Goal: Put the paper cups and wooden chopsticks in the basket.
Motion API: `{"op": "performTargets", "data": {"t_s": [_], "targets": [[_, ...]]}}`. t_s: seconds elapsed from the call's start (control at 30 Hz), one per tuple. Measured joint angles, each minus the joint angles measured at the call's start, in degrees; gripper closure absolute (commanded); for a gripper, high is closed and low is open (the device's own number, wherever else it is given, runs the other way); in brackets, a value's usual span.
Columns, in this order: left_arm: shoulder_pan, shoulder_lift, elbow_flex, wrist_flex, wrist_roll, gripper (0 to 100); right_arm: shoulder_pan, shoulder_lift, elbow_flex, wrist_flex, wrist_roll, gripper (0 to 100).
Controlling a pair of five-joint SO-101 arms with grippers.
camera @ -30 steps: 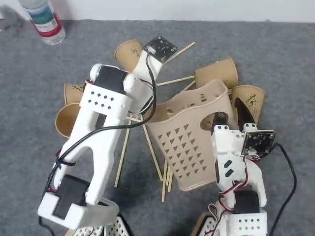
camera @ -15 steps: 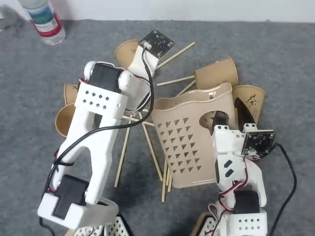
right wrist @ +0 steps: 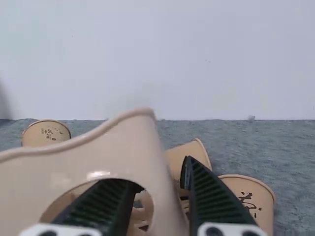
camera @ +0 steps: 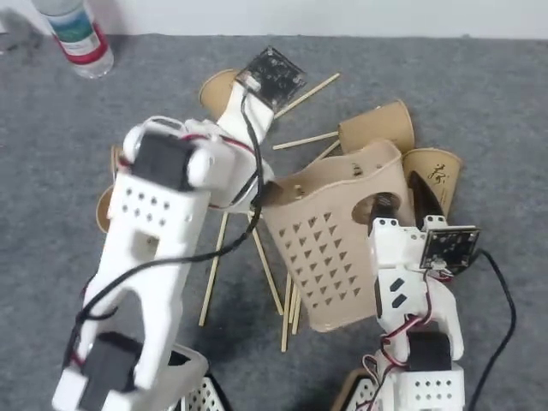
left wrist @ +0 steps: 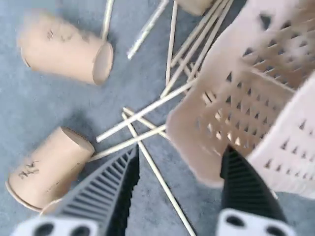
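Basket [camera: 330,248] lies tipped on the grey mat [camera: 497,103] among scattered paper cups [left wrist: 66,46] and wooden chopsticks [left wrist: 147,108], and its wall beside the handle hole appears to be pinched by the right gripper [right wrist: 156,174]. The left gripper [left wrist: 182,150] hangs empty, jaws spread, above crossed chopsticks and just beside the basket's rim. A chopstick is probably to be taken next: one lying clear of the rim should be chosen and straddled squarely across its shaft, while the basket is held steady so that it is not nudged.
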Motion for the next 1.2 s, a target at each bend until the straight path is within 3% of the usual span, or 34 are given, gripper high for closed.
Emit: {"op": "performTargets", "data": {"t_s": [0.4, 0.73, 1.2], "targets": [[1.4, -3.3, 2.4, 0.2, -0.6, 73, -0.4, 0.0, 0.0, 0.0, 0.0, 87.6], [7.6, -10.5, 3.1, 0.3, -0.6, 73, -0.4, 0.0, 0.0, 0.0, 0.0, 87.6], [6.7, -25.3, 22.9, 0.3, 0.9, 74, -0.4, 0.0, 0.0, 0.0, 0.0, 87.6]]}}
